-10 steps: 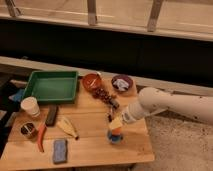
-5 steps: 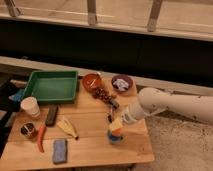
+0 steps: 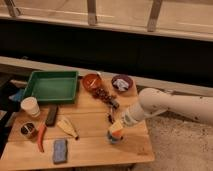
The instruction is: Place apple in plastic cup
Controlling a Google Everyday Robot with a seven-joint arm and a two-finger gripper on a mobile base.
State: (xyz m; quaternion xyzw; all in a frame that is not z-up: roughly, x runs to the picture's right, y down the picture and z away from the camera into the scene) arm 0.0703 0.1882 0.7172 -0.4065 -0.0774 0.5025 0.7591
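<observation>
The white arm is reaching in from 3 o'clock over the wooden table [image 3: 90, 145]. The gripper [image 3: 118, 125] is hanging at the table's 4 o'clock corner, directly above the plastic cup [image 3: 114, 138]. The apple [image 3: 116, 128] is sitting at the cup's mouth, right at the gripper's tip; whether it is clasped or let go, I cannot tell. The green tray [image 3: 51, 86] is lying at 10 o'clock, the red-orange bowl [image 3: 91, 80] at 12 o'clock, and the white cup [image 3: 30, 106] at 9 o'clock. The long red-orange piece [image 3: 40, 137] and blue sponge [image 3: 60, 150] are resting near 7 o'clock.
</observation>
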